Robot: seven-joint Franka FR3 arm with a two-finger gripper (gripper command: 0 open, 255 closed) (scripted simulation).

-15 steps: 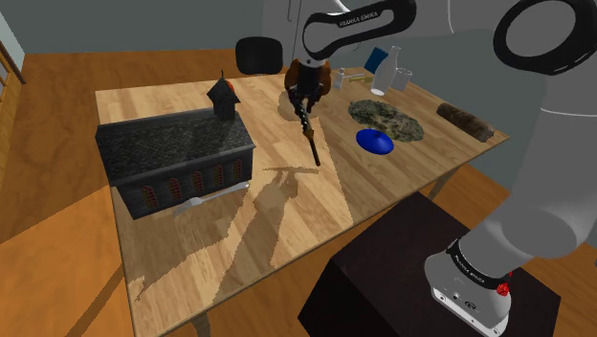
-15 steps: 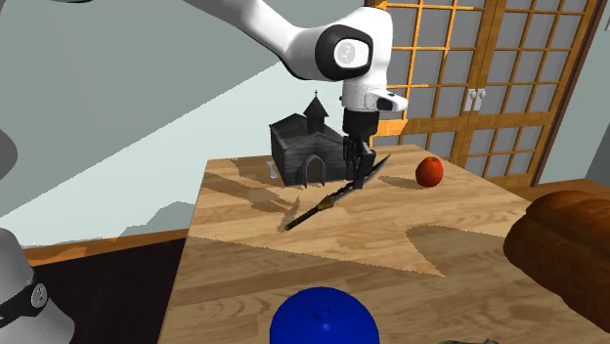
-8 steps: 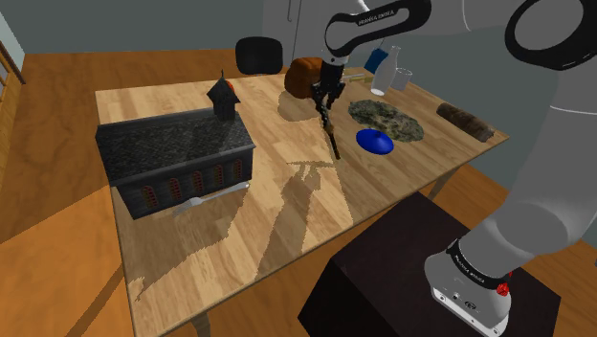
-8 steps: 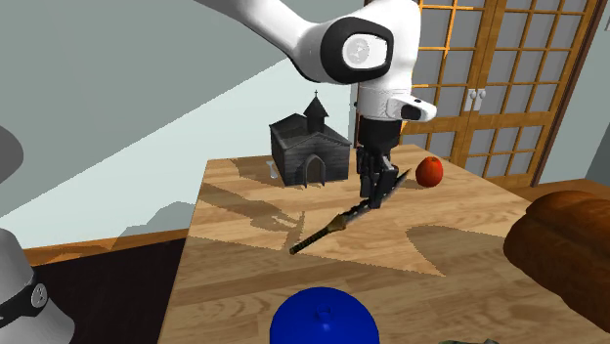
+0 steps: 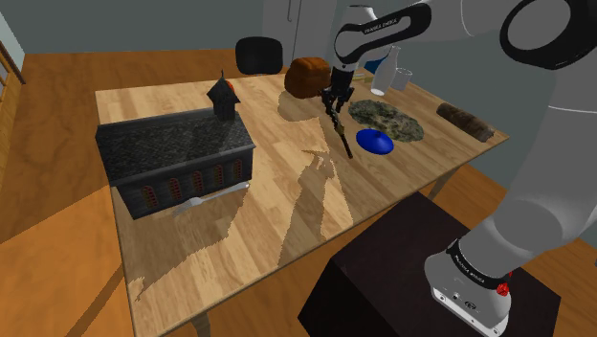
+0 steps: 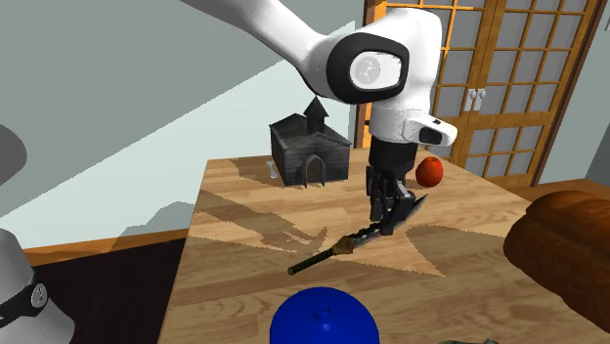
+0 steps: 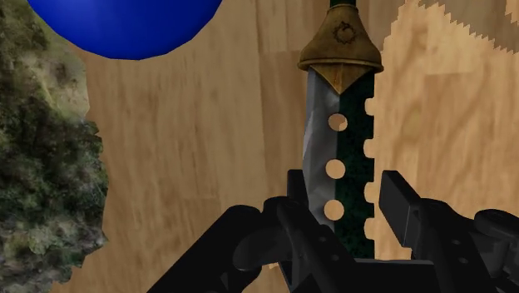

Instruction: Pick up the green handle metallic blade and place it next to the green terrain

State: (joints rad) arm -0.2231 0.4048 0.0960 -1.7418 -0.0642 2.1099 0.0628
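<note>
Gripping the blade (image 7: 337, 125) by its perforated metal end in the hand (image 7: 345, 196), held above the surface (image 5: 191, 249) with long axis slanting handle-down toward the blue dome (image 5: 375, 142), green terrain patch (image 5: 387, 120) close by to the shoulder view's right, probably needing only a short shift that way.

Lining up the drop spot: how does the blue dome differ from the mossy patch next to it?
The blue dome is smooth and one plain colour; the mossy patch is mottled green-grey and rough. The dome bulges up rounded, while the patch lies flat with a ragged outline. The patch is the wider of the two. Both rest on the wooden table, side by side, with the held knife hanging close by.
</note>
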